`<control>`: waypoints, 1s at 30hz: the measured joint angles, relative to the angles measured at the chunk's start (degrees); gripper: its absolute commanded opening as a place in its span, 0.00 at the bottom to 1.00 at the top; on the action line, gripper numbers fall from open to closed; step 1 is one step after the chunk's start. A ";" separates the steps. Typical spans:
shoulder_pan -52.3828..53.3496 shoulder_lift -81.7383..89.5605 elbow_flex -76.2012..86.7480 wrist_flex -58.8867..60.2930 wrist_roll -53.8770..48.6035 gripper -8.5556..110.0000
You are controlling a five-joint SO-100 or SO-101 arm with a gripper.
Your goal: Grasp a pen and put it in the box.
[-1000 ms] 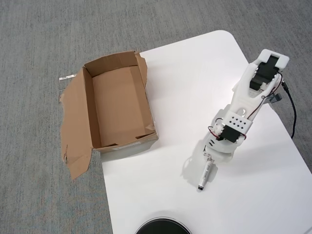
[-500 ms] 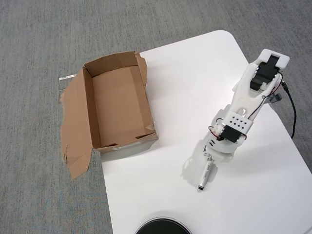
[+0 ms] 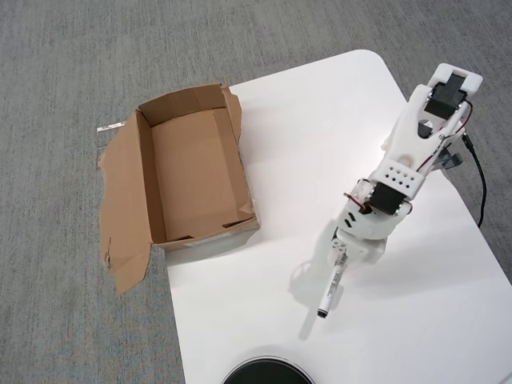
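Grey carpet fills the overhead view, and your white table with rounded corners comes in from the right side. Your white printed arm reaches from the table's far right edge toward the middle, and its two-finger gripper is closed on the upper end of the slim white marker pen with dark print on its barrel. The pen's dark tip points toward the near edge of the table, and its long axis runs almost straight toward you from the fingers, tilted slightly left. A separate shadow lies on the table to the pen's left, so it looks lifted clear, hanging from the grip, though you cannot be sure the tip is off the surface.

What your next move turns on: the shallow brown corrugated cardboard box sits well apart to the left, straddling the table's left edge, partly over the carpet. Its long side runs roughly parallel to the pen, so you would need a sideways carry but little turning. The box is empty, its torn wide flap splayed out on the carpet side. A round black object pokes in at the near edge.
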 measured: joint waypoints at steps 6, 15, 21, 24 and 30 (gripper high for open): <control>3.08 0.97 -6.50 0.00 0.00 0.08; 11.07 1.14 -16.26 0.00 0.00 0.08; 15.03 1.14 -19.86 0.00 0.00 0.08; 17.49 1.05 -21.88 0.00 0.00 0.08; 23.91 1.14 -27.07 0.00 0.18 0.08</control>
